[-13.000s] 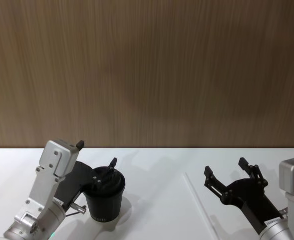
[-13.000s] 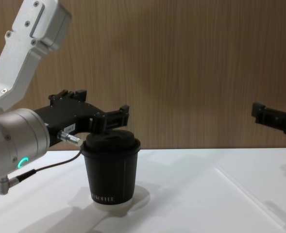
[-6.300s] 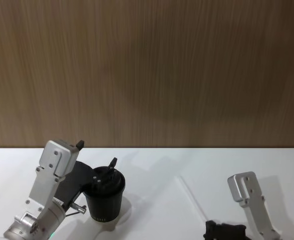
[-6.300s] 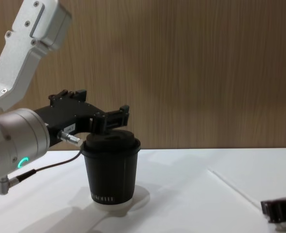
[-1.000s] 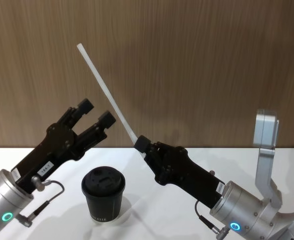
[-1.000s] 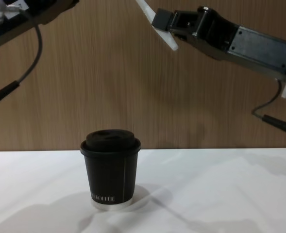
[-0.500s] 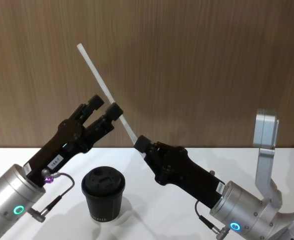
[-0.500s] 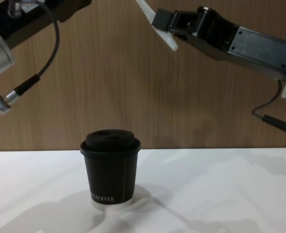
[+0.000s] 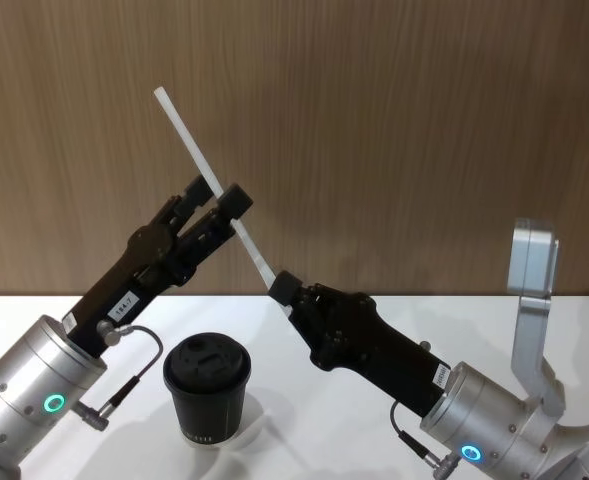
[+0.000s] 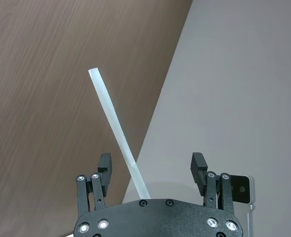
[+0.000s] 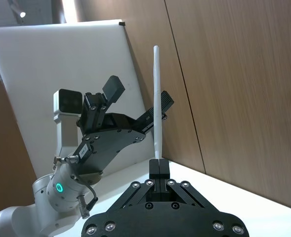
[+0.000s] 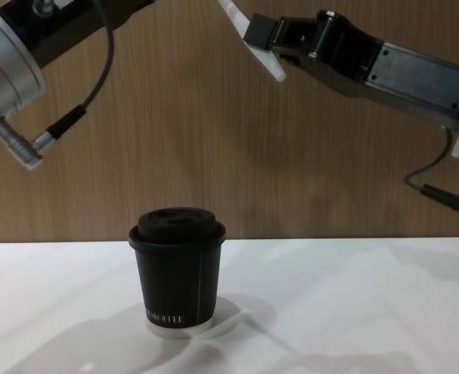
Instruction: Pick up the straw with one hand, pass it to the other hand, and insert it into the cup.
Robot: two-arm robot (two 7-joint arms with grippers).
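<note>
right gripper (image 9: pixel 282 290) pinching straw (image 9: pixel 188 134) | left gripper (image 9: pixel 216 193) spread around it | cup (image 9: pixel 207 395) below

silver-white arms (image 9: pixel 44 385), teal ring lights (image 9: pixel 52 404), black left gripper (image 9: pixel 216 192), black right gripper (image 9: pixel 282 287) — white labels (image 9: pixel 124 305), silver screws (image 10: pixel 212 222)

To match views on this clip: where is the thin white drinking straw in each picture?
Head view: the thin white drinking straw slants up-left from the right claw, between the left claw's fingers.
Left wrist view: it runs out between the open left claw's fingers.
Right wrist view: it extends from the shut right claw.
Chest view: its slanted end juts below the right claw.
Shared landmark: the brown wood-grain wall.
</note>
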